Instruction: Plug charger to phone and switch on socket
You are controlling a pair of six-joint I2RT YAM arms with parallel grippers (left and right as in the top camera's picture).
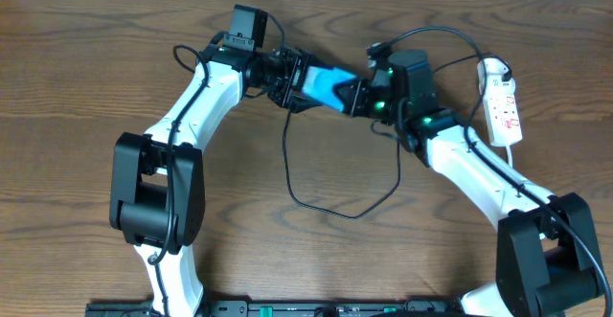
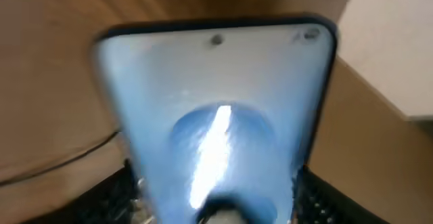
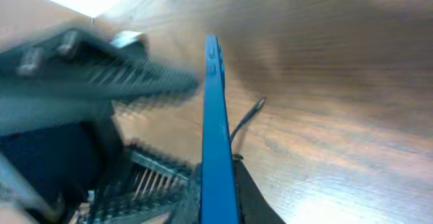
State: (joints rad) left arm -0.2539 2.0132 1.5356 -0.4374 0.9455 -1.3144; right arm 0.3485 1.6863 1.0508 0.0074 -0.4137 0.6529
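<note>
The phone [image 1: 324, 86], with its bright blue screen, is held above the table between both arms. My left gripper [image 1: 290, 78] is opening at its left end, and the screen [image 2: 216, 116] fills the left wrist view. My right gripper [image 1: 364, 97] is shut on its right end, and the right wrist view shows the phone edge-on [image 3: 216, 149] between the fingers. The charger, a thin black cable [image 1: 326, 207], lies looped on the table below the phone, with a thin end near the phone's edge [image 3: 249, 114]. The white socket [image 1: 504, 101] lies at the far right.
The left gripper's fingers [image 3: 101, 68] show blurred at the upper left of the right wrist view. Thicker black robot cables [image 1: 450, 44] arc over the right arm towards the socket. A pale wall or edge [image 2: 392, 41] shows beyond the table.
</note>
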